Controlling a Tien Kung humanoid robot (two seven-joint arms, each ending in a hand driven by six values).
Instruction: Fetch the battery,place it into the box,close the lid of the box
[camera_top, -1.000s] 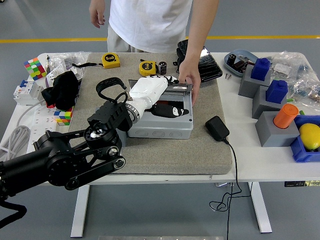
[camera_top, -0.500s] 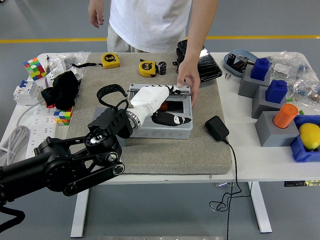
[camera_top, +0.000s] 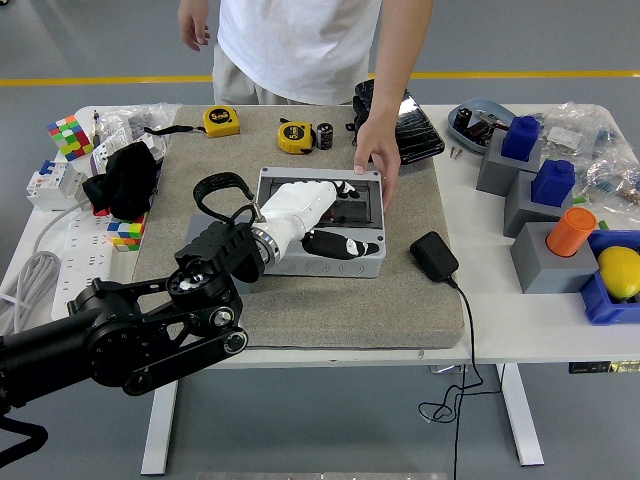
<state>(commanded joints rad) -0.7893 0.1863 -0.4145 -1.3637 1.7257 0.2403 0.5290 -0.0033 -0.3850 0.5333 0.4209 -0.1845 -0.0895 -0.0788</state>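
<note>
Now we are pressing our left hand (camera_top: 330, 215), white with black fingers spread flat, on the grey plastic box (camera_top: 320, 235) lid; battery inside, while a person's hand (camera_top: 377, 160) is steadying its far edge.

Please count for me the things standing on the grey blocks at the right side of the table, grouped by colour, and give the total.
Blue pieces: 2, one on the far grey block and one on the middle grey block.
Orange pieces: 1, a cylinder on the nearest grey block.
Total: 3.
</note>
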